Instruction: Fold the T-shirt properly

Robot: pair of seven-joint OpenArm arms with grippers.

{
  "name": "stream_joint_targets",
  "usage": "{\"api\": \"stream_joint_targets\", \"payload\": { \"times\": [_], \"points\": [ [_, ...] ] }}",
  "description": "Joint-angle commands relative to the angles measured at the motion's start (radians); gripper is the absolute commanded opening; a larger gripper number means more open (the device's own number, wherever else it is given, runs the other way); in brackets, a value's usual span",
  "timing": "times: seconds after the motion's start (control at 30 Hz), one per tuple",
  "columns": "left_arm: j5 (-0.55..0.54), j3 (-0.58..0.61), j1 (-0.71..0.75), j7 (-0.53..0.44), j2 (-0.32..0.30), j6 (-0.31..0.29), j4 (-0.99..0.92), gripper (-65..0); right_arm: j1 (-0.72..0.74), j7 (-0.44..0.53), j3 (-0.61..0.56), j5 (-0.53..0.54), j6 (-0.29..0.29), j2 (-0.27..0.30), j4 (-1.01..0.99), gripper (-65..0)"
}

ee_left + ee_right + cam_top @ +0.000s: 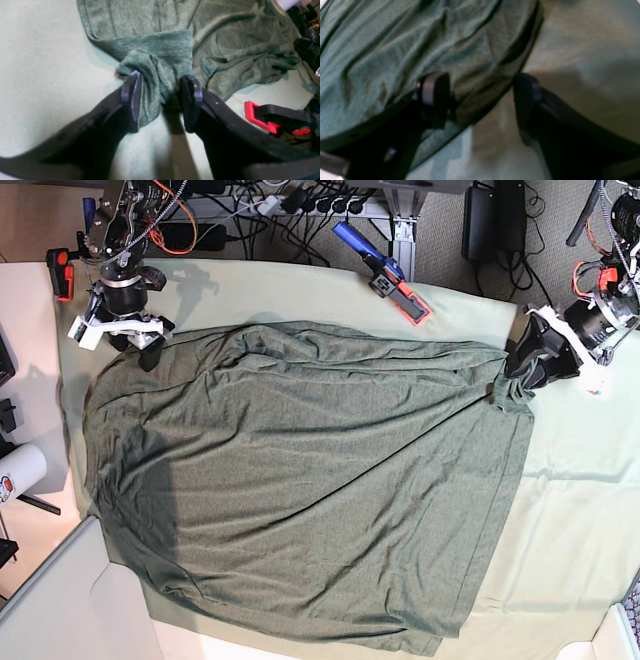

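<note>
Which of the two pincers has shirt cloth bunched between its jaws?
The left pincer: T-shirt cloth fills its gap. The right pincer only straddles the hem.

the t-shirt (300,490) is a dark heathered olive-green, flecked lighter through the knit, with darker creases. the tablecloth (570,510) under it is a plain pale mint-green. the left gripper (161,96) is black with dull purple-grey pads. the right gripper (481,100) is black too. a clamp (277,117) is black with bright red parts.
</note>
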Motion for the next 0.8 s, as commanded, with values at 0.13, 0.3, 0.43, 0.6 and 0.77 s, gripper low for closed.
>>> {"api": "stream_joint_targets", "payload": {
  "times": [0.13,0.3,0.43,0.6,0.77],
  "points": [
    [0.006,0.000,0.003,0.045,-0.005,0.013,0.003,-44.1,0.022,-0.022,0.004,0.007,0.007,0.009,0.008,-28.8],
    [0.007,0.000,0.003,0.037,-0.005,0.012,0.003,-61.1,0.035,-0.021,0.004,0.007,0.034,-0.010,0.008,-62.5],
    [0.039,-0.001,-0.005,0.038,-0.009,-0.014,0.003,-65.0,0.035,-0.058,0.005,0.004,0.061,-0.008,0.009,-65.0],
    [-0.020,-0.016,0.008,0.063,-0.049,-0.035,0.023,-65.0,0.026,-0.152,0.021,0.009,0.061,0.009,0.043,-65.0],
    [-0.039,-0.018,0.076,0.079,-0.108,-0.035,0.134,-65.0,-0.053,-0.188,0.076,0.031,0.061,0.024,0.171,-65.0]
  ]
}}
